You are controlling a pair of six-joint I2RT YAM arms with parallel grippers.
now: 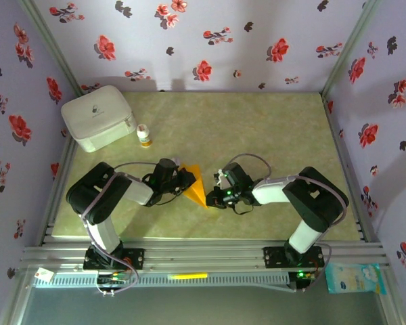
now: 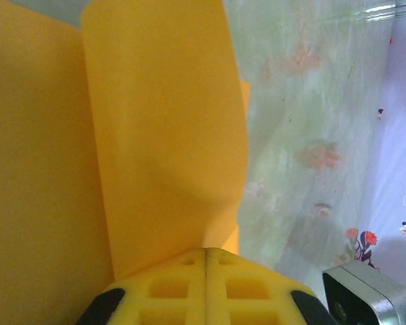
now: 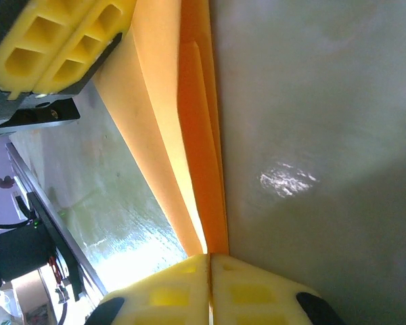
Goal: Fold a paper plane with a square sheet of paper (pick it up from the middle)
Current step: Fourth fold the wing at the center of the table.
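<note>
Between the two arms, toward the near middle of the table [image 1: 271,135], your square sheet of paper [image 1: 196,186] was not a flat square but a small, layered, pointed wedge, held on edge. Your left gripper [image 2: 206,261] was clenched on one side of it, yellow pads pressed together with a broad flap rising out of them. Your right gripper [image 3: 210,261] was clamped on the opposite side, several stacked layers running away from its pads; whether the lower edge touched the table I couldn't tell. My read: pickup done, first folds done, roughly midway. It looked like a fairly narrow dart with a centre ridge, so you likely had the wing folds left, plus creasing. On room: the two grippers were close together, facing each other across the paper, so little slack between them; pulling apart risked a tear, pushing in risked a crumple. Behind the paper the table was bare well toward the back wall. A white box [image 1: 98,116] and a small bottle [image 1: 143,135] sat in the far-left corner, well apart from the work. The near rail [image 1: 210,254] was close behind both wrists, so you had less room pulling back than reaching forward.
</note>
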